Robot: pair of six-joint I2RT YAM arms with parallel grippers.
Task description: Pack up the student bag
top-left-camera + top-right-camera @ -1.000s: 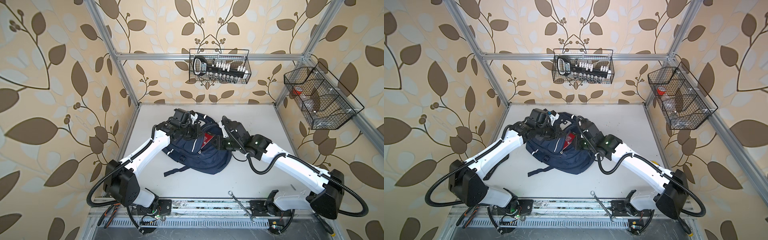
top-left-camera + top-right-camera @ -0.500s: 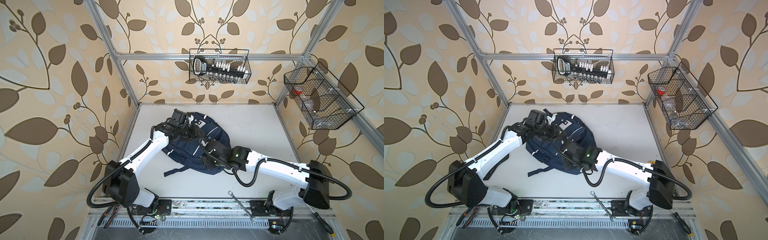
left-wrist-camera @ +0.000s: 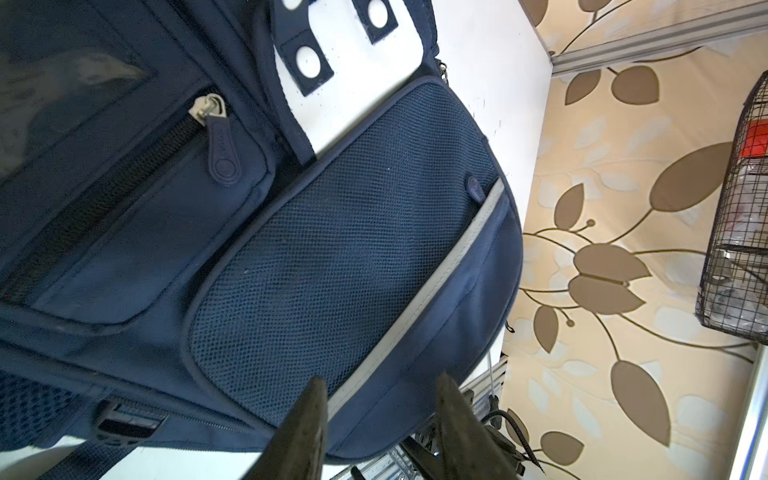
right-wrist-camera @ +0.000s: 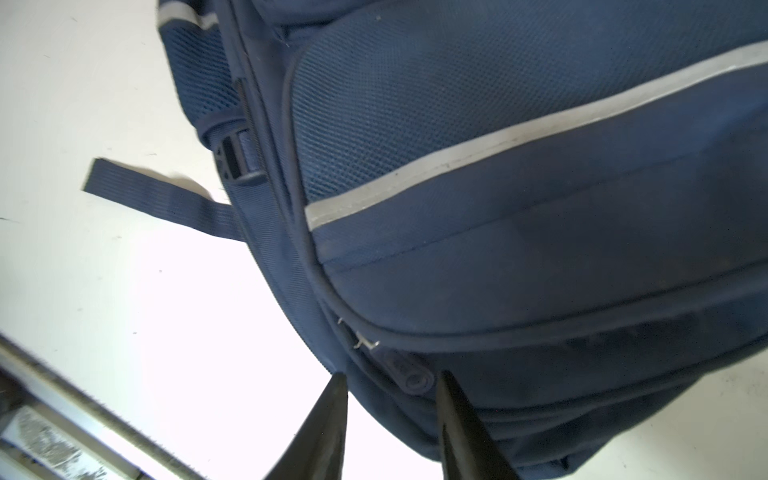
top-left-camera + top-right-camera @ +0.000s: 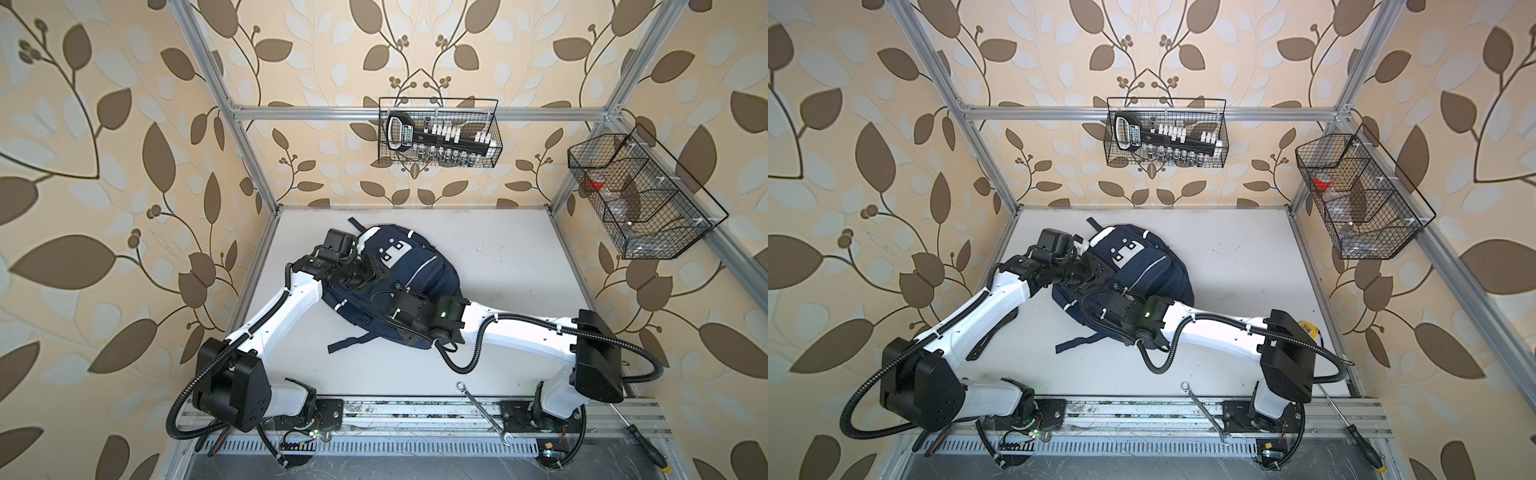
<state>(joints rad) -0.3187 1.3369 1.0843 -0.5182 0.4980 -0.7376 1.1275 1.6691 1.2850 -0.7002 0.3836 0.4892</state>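
**Zip work on the student bag, both tools empty**

The student bag (image 5: 419, 270) lies flat, front up, on the left-rear part of the desk (image 5: 519, 257), and every pocket in view looks closed. The left tool (image 3: 381, 378) hovers half-parted over the bag's grey-striped lower edge and holds nothing. The right tool (image 4: 391, 375) is equally half-parted and empty, and it straddles a small zip pull (image 4: 411, 376) at the bag's rim. I judge this to be the zipping step. Next, the right tool must pinch that pull squarely and draw it along the track while the left tool pins the fabric.
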